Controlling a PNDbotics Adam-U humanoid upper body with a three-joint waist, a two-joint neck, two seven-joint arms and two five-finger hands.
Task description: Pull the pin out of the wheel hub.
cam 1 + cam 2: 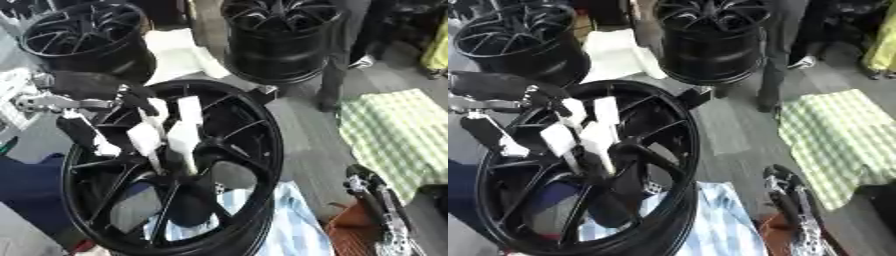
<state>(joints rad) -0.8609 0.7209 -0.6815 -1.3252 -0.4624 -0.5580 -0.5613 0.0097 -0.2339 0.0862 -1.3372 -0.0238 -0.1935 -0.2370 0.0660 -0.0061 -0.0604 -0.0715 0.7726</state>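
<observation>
Two more black wheels [87,37] stand at the far edge, behind the black wheel hub [254,150] that fills the middle of the view. From the left, the robot's left hand [162,130] reaches in over the hub's near-left rim, its black wrist and silver joint above the rim and its white-tipped fingers [188,112] spread down across the spokes toward the hub's centre. The fingers are mostly straight, wide apart, and held above the spokes; whether anything is caught between them I cannot tell. The pin itself cannot be made out among the fingers and spokes, so its long axis and the way it points stay unknown. The hub lies tilted, its open face turned up and toward the camera, its long oval running from lower left to upper right. It rests on a blue-and-white striped cloth [297,225], which shows through the spokes and at the lower right. Further right, a green checked cloth [394,130] lies on the floor. At the lower right corner the right hand [376,200] shows, idle, dark and silver, fingers up and relaxed, holding nothing.
</observation>
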